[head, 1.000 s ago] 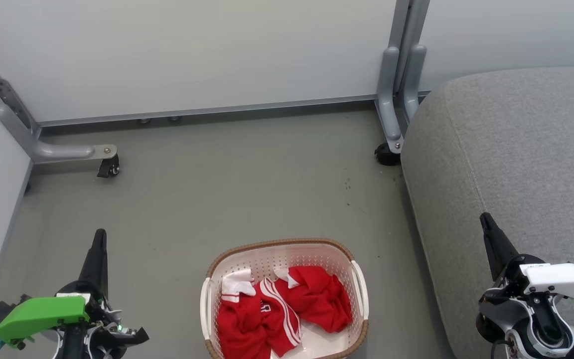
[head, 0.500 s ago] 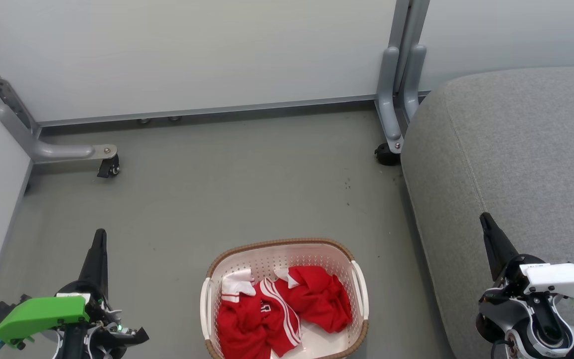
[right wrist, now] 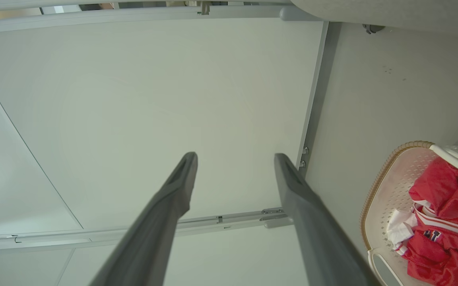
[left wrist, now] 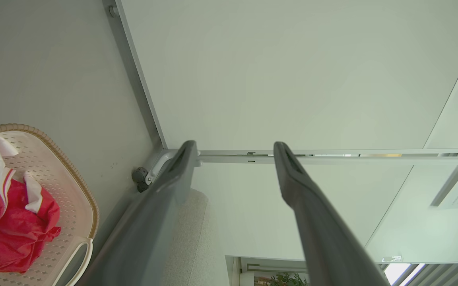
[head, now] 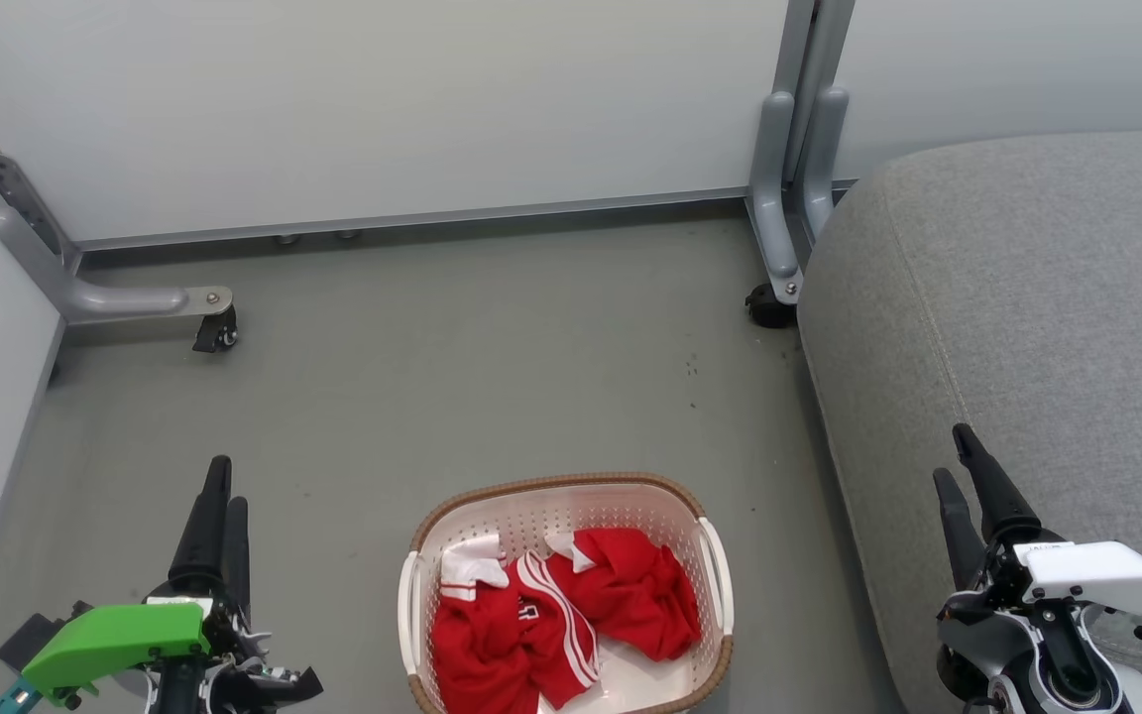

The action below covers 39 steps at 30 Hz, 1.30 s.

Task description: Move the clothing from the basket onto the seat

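- The left gripper, at 7 o'clock in the head view, has its two dark fingers parted and grips nothing. The left wrist view shows a wide gap between them.
- Half a second ago only one finger of this gripper showed, edge-on. Now both show side by side, and its green cover sits a little nearer the basket, so the wrist has turned.
- The right gripper, at 4 o'clock, is likewise spread and empty. It too showed one finger before and shows two now, and its white cover has slid slightly toward 7 o'clock.
- The basket stands on the grey floor at 6 o'clock, between the two grippers and apart from both. It has not moved.
- The clothing lies crumpled inside the basket, one red piece toward 9 o'clock and the other toward 3 o'clock, overlapping in the middle. It lies as it did earlier.
- The seat fills the 3 o'clock side. Its near edge runs just beside the basket, and the right gripper's fingers show against it.
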{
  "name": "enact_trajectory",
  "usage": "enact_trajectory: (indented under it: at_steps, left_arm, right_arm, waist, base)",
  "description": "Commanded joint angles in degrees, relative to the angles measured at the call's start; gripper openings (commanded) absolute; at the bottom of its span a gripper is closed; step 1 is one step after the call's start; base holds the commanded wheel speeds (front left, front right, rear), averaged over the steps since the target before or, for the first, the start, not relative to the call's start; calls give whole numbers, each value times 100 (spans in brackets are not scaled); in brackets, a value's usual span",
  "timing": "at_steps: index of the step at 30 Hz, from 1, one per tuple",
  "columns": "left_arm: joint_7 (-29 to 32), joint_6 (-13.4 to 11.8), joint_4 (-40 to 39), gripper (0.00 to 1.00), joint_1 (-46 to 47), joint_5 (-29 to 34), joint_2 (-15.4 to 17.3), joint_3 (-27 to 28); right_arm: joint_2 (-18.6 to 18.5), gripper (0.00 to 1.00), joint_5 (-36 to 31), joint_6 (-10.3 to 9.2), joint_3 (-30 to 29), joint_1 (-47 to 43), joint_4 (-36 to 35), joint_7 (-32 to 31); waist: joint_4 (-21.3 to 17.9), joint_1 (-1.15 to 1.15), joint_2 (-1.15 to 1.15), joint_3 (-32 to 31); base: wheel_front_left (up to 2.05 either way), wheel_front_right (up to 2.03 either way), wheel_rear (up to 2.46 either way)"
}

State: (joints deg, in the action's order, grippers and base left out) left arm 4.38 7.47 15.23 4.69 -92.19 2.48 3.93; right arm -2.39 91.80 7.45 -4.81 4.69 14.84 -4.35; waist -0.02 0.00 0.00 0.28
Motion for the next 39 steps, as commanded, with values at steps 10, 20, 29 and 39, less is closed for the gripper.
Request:
enact_trajectory:
  at_steps: [10, 20, 29, 39]
  left_arm:
    - [-312, 2, -336, 100, 255, 538, 126, -308]
    - [-546, 2, -558, 100, 231, 1961, 77, -324]
    - [-738, 2, -672, 100, 159, 3140, 47, -363]
    - [-931, 2, -690, 100, 116, 4370, 46, -494]
  right_arm:
    - [-34, 100, -741, 2, 85, 123, -282, 313]
    - [-39, 100, -2446, 2, 144, 82, -532, 546]
    - [-42, 100, -3530, 3, 300, 20, -674, 738]
    - [-45, 100, -4600, 3, 430, -9, -760, 930]
  waist:
    - [-2, 0, 0, 13]
    - [-4, 0, 0, 11]
    - [-13, 0, 0, 9]
    - [-12, 0, 0, 2]
  base:
    - [0, 0, 0]
    - [0, 0, 0]
    - [0, 0, 0]
    - [0, 0, 0]
